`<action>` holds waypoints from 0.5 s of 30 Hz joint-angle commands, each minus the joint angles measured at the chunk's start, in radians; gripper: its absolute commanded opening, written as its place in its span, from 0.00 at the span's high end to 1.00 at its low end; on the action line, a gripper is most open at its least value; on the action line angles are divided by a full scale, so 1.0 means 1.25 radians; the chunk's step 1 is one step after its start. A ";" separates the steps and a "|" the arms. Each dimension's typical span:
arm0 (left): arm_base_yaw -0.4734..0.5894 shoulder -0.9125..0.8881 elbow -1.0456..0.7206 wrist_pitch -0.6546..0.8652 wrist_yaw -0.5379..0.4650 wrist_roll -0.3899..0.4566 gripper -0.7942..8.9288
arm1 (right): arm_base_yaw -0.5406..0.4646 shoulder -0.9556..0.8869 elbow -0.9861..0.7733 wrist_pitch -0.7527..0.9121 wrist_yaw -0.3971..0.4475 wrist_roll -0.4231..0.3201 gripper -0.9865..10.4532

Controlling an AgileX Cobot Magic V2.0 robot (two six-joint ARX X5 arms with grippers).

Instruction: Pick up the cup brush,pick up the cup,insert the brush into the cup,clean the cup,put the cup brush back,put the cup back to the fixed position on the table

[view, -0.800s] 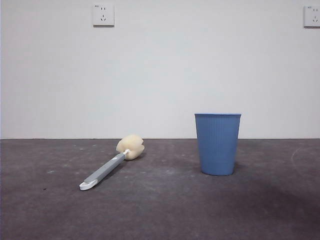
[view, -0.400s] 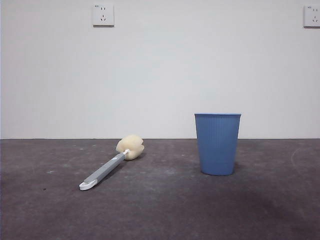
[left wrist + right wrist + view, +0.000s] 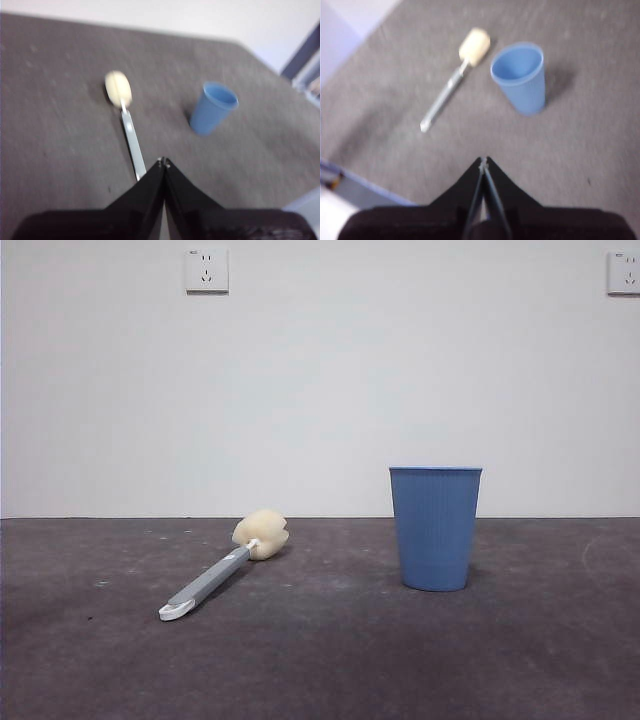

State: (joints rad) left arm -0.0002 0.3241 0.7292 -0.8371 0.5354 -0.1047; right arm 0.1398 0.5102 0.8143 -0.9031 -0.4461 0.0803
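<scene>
The cup brush (image 3: 215, 574) lies flat on the table (image 3: 320, 660), left of centre, its cream sponge head toward the back and its white tip toward the front. The blue ribbed cup (image 3: 435, 528) stands upright to its right, apart from it. Neither arm shows in the front view. High above the table, my left gripper (image 3: 163, 162) is shut and empty, with the cup brush (image 3: 126, 120) and the cup (image 3: 211, 108) beyond it. My right gripper (image 3: 483, 162) is also shut and empty, well short of the cup (image 3: 520, 77) and the cup brush (image 3: 454, 76).
A white wall with two sockets (image 3: 206, 270) closes the back of the table. The table's near edge and a pale floor strip (image 3: 355, 192) show in the right wrist view.
The brush and cup stay still. The dark shadow on the table at the right has faded and shrunk.
</scene>
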 commanded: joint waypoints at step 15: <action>-0.017 0.117 0.114 -0.248 0.055 0.190 0.70 | 0.022 0.051 0.060 -0.212 0.003 -0.155 0.67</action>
State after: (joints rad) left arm -0.0189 0.4721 0.8696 -1.1454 0.6048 0.1162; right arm 0.1642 0.5739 0.8875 -1.1740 -0.4435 -0.1024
